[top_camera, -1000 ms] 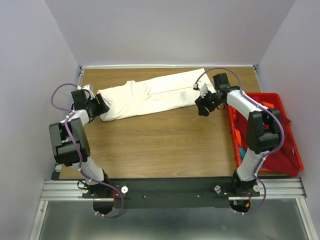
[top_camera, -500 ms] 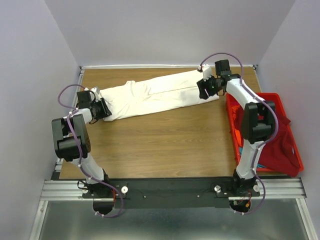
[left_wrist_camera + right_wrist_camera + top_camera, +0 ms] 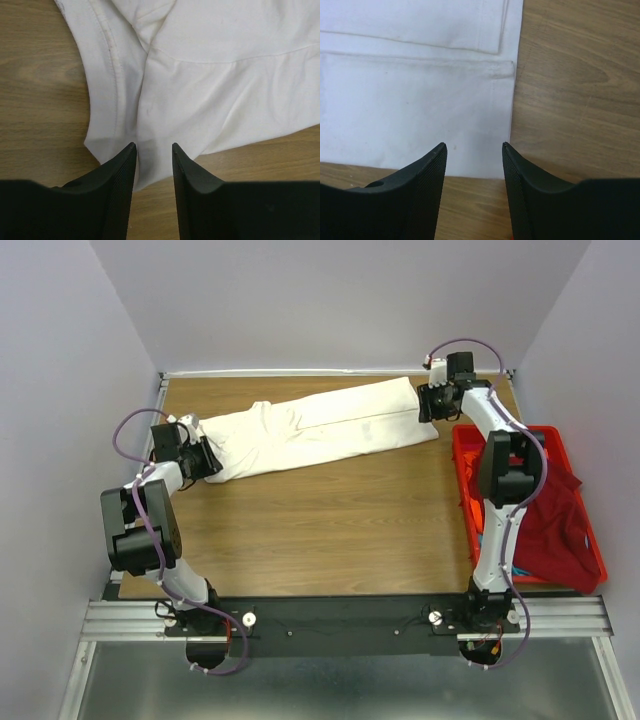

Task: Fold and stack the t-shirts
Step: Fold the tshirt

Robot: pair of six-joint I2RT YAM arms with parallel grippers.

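Cream-white t-shirt [image 3: 320, 430]: stretched across the far side of the wooden table [image 3: 330, 530].
Left gripper [image 3: 152, 146]: jaws narrowly apart over the shirt's left edge.
Right gripper [image 3: 474, 145]: jaws wider, straddling the right hem corner.
Red crate [image 3: 535, 430]: right side, holds the dark red t-shirt [image 3: 550, 525].

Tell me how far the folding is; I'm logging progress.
Done: the white shirt lies folded into a long strip. In hand: the left claw and right claw sit at its ends, jaws open, nothing gripped. Left: folding it across, then the red shirt and others in the crate; no stack yet.
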